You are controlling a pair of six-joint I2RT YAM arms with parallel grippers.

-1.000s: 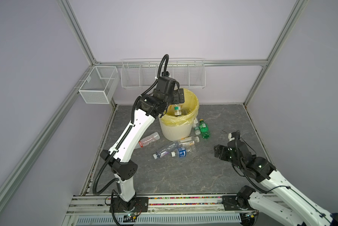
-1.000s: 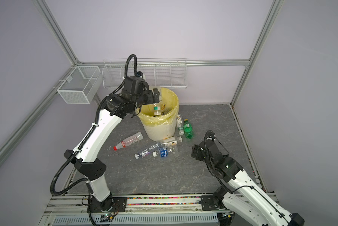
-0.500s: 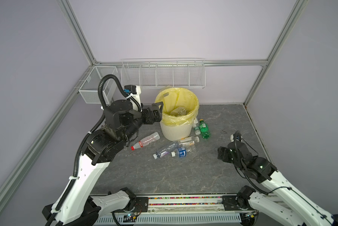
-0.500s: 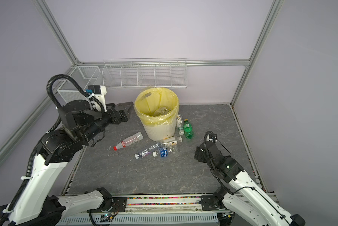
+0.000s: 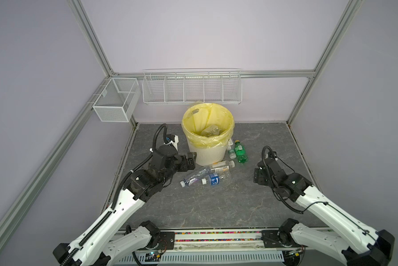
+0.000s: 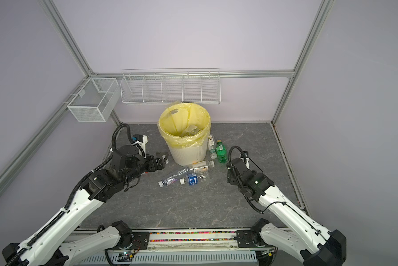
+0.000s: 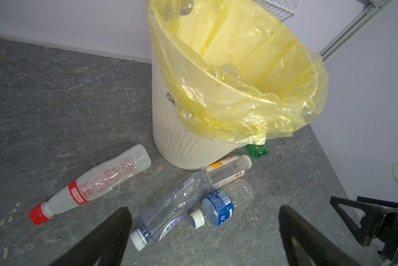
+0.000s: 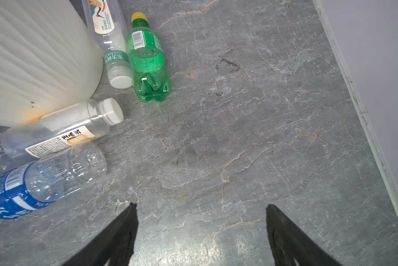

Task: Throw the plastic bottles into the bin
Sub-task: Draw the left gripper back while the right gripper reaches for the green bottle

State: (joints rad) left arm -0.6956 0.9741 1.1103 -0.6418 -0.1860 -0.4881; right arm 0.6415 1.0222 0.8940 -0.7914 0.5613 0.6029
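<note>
The cream ribbed bin (image 5: 207, 154) with its yellow bag stands at the back middle, and clear bottles (image 5: 210, 131) lie inside it. On the floor by it lie a green bottle (image 5: 240, 152), a green-labelled clear one (image 5: 231, 150), a white-capped one (image 5: 223, 164), a crushed clear one (image 5: 194, 177) and a blue-labelled one (image 5: 215, 179). A red-capped bottle (image 7: 94, 184) shows whole only in the left wrist view. My left gripper (image 5: 191, 159) (image 7: 203, 208) hangs low and open, left of the bin. My right gripper (image 5: 258, 177) (image 8: 200, 205) is open over bare floor, right of the bottles.
A long white wire basket (image 5: 192, 87) hangs on the back wall above the bin, and a mesh basket (image 5: 115, 101) on the left rail. Lilac walls and aluminium posts close in the grey stone floor (image 5: 216, 207). The arms' base rail (image 5: 216, 239) runs along the front.
My left arm has swung from above the bin down to the floor on its left; the bottle seen at its open jaws now lies in the bin. The right gripper shifted slightly.
</note>
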